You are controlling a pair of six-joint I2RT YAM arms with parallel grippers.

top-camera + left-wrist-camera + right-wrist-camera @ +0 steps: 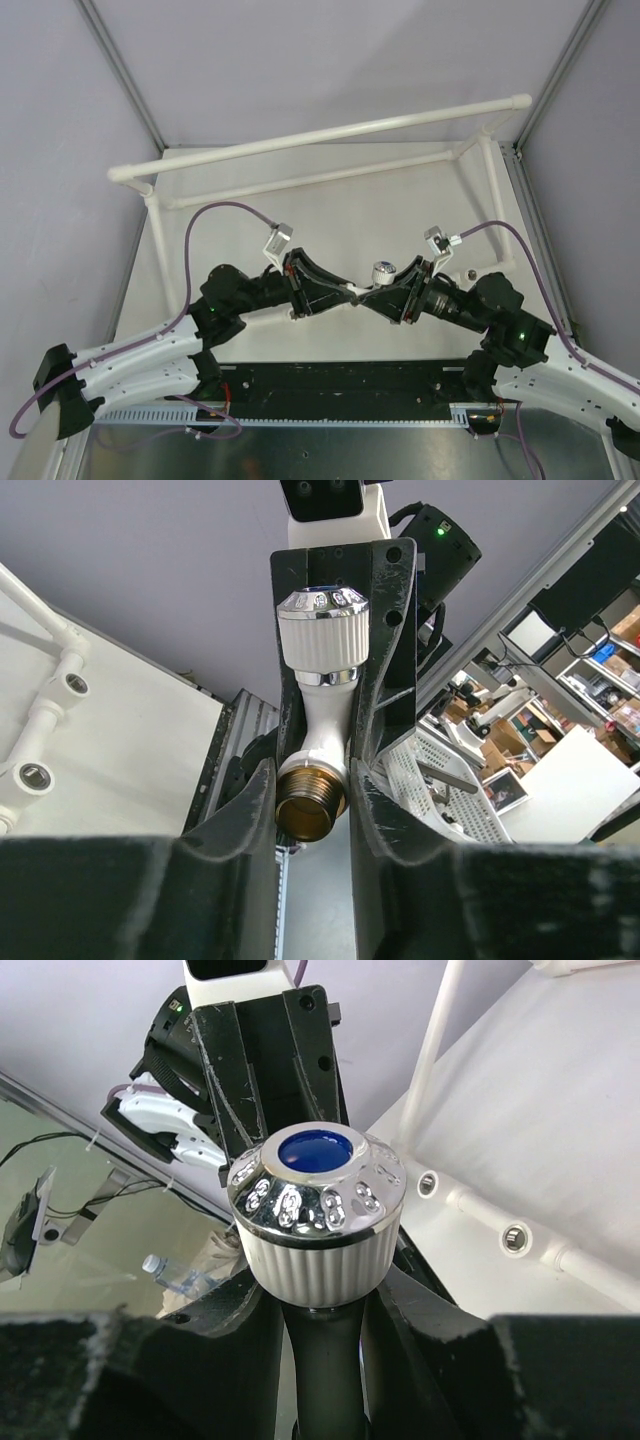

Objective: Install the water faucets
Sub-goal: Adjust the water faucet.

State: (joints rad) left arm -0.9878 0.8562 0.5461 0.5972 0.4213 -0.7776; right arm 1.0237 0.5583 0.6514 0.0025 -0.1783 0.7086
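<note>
One faucet (318,650) clamped by L pincer (312,805) & R pincer (322,1305).

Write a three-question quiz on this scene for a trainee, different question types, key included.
1. True or false: the water faucet lies loose on the table.
2. Fill in: in the right wrist view, the centre of the knob cap is ____.
3. What sits between the left fingers? A) the knob cap B) the brass threaded end C) nothing at all

Key: 1 false, the left fingers hold it; 2 blue; 3 B.
</note>
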